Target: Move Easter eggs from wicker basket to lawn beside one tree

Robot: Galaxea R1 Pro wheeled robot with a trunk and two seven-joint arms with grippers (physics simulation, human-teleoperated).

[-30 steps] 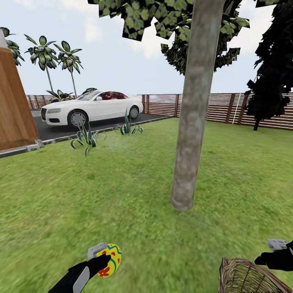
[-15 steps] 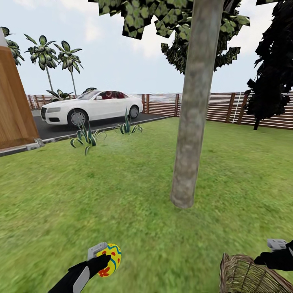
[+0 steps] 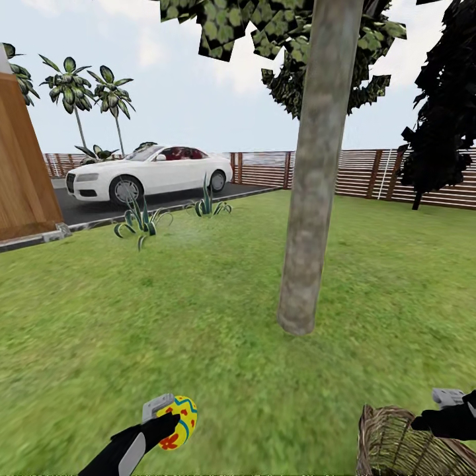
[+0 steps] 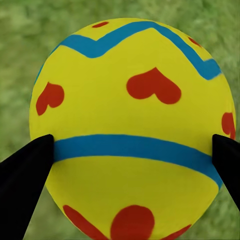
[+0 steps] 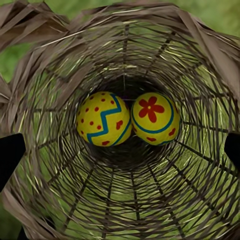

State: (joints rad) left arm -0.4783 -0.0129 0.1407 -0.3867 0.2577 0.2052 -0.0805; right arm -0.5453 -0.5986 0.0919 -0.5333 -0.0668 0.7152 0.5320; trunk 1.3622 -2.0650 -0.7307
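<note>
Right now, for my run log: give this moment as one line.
left gripper: holding egg above grass | right gripper: at basket rim | in basket: two eggs | tree: ahead

The lawn [image 3: 218, 311] spreads out bright green and a little mottled, running back to a brown slat fence [image 3: 370, 173] and, on the left, to a dark driveway [image 3: 99, 210]. A tree [image 3: 311, 198] with a grey-brown trunk rises straight out of the grass near the middle. Two spiky plants [image 3: 142, 223] grow by the driveway edge, and a wicker basket [image 3: 396, 443] shows low at the right.
</note>
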